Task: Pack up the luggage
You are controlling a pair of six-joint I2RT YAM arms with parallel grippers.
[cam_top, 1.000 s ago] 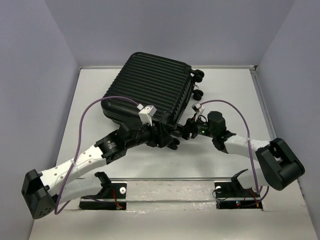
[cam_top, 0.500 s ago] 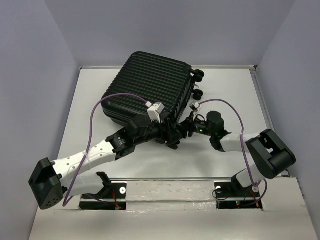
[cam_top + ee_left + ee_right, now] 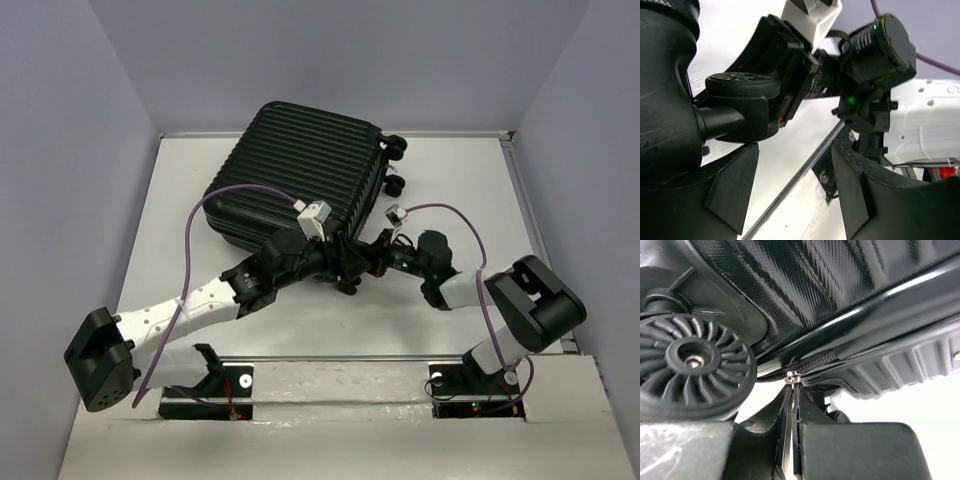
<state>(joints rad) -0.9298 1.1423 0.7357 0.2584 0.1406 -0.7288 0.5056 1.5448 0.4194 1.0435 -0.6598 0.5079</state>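
Observation:
The luggage [image 3: 300,170] is a big black ribbed suitcase lying shut on the table, wheels to the right. Both grippers meet at its near right corner. My right gripper [image 3: 375,255] is shut on the small metal zipper pull [image 3: 794,376], its tips [image 3: 794,387] just under the zipper track beside a wheel [image 3: 690,360]. My left gripper [image 3: 345,262] is open; in the left wrist view [image 3: 795,150] only bare table lies between its fingers, and a suitcase wheel [image 3: 742,85] sits just above its left finger [image 3: 735,190]. The right arm's wrist [image 3: 880,55] is close in front.
Two more wheels [image 3: 397,148] [image 3: 397,185] stick out on the suitcase's far right side. Grey walls close in the white table [image 3: 470,200] on three sides. The arm bases [image 3: 205,380] [image 3: 470,385] stand at the near edge behind a metal strip.
My right gripper has gone from open to shut on the zipper pull, and its elbow has drawn in leftward. The left arm has pushed a little further right toward the same corner.

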